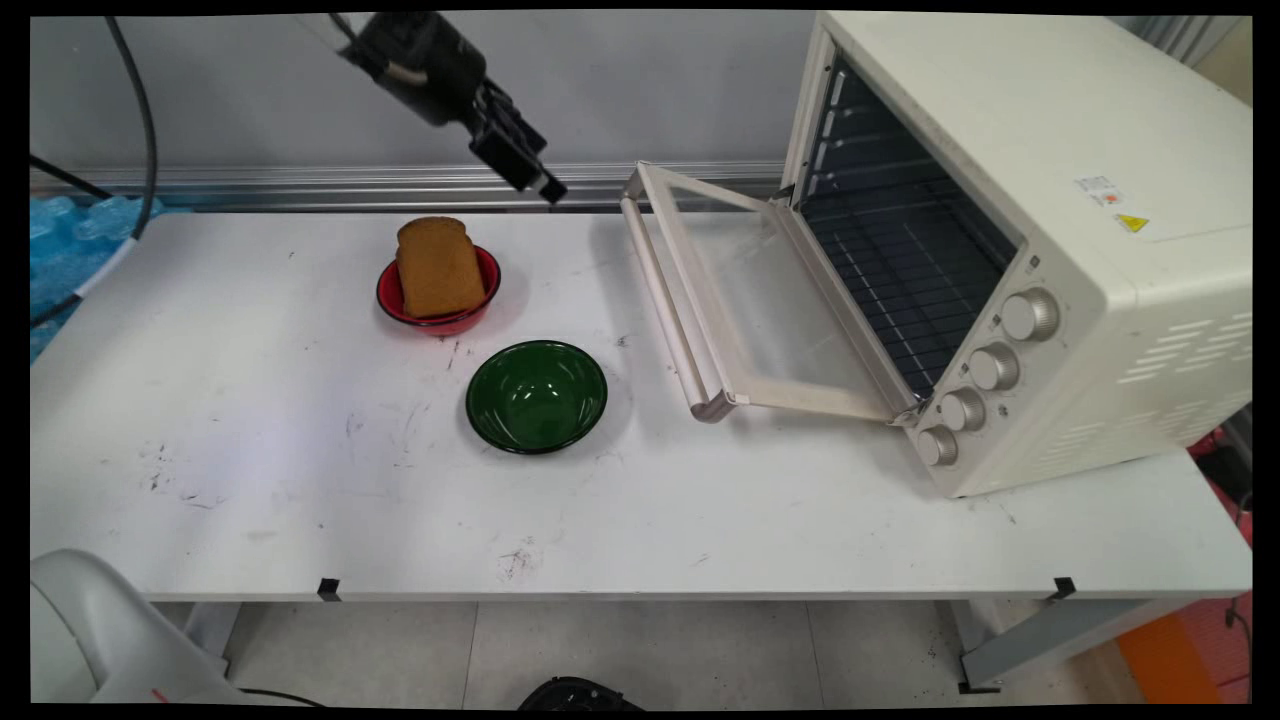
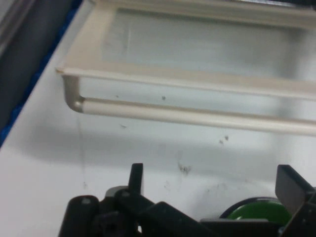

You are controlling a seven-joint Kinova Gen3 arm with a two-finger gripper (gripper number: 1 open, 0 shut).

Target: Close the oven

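My black gripper (image 1: pixel 535 175) hangs high over the table's back edge, above and right of the bread. In the hand view the gripper (image 2: pixel 212 180) is open, its fingers (image 2: pixel 135 174) wide apart with nothing between them. It points down at the bare table before the oven door's handle (image 2: pixel 197 116). A brown slice of bread (image 1: pixel 438 265) leans upright in a small red bowl (image 1: pixel 395 295). An empty green bowl (image 1: pixel 537 395) sits nearer the front, and its rim shows as the green bowl (image 2: pixel 256 210) low in the hand view.
A cream toaster oven (image 1: pixel 1050 150) stands at the right with its glass door (image 1: pixel 760 300) folded down onto the table, handle (image 1: pixel 665 300) toward the bowls. Its wire rack (image 1: pixel 900 280) is empty. Black cables (image 1: pixel 140 110) hang at the upper left.
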